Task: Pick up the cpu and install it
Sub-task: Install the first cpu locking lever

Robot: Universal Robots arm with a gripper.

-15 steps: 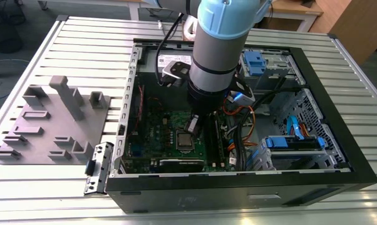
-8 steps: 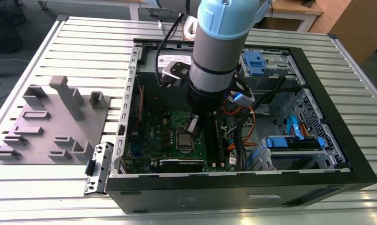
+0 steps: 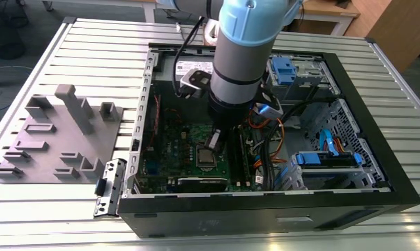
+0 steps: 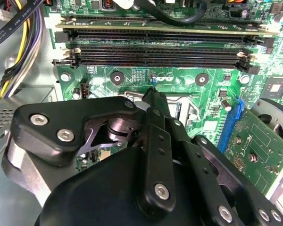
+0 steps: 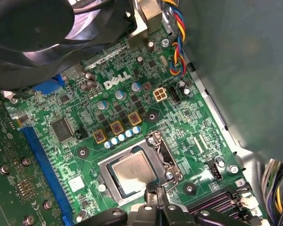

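The cpu (image 5: 131, 172), a small silvery square chip, lies flat inside the shiny metal socket frame (image 5: 166, 151) on the green motherboard (image 5: 132, 96). In the exterior view the cpu (image 3: 206, 157) sits low in the open black computer case (image 3: 377, 130). My gripper (image 5: 154, 188) hangs just over the socket's edge, beside the chip. Its fingers look shut, with nothing between them. From the second wrist view the gripper (image 4: 152, 94) points its closed tip down at the socket, and its black body hides most of the chip. In the exterior view the gripper (image 3: 212, 142) is directly above the socket.
Memory slots (image 4: 155, 47) run along one side of the socket. A black fan (image 5: 37, 28) and a blue slot (image 5: 42, 165) lie close by. Cables (image 3: 272, 136) crowd the case's middle. A grey tray (image 3: 49, 136) with upright blocks stands at the exterior view's left.
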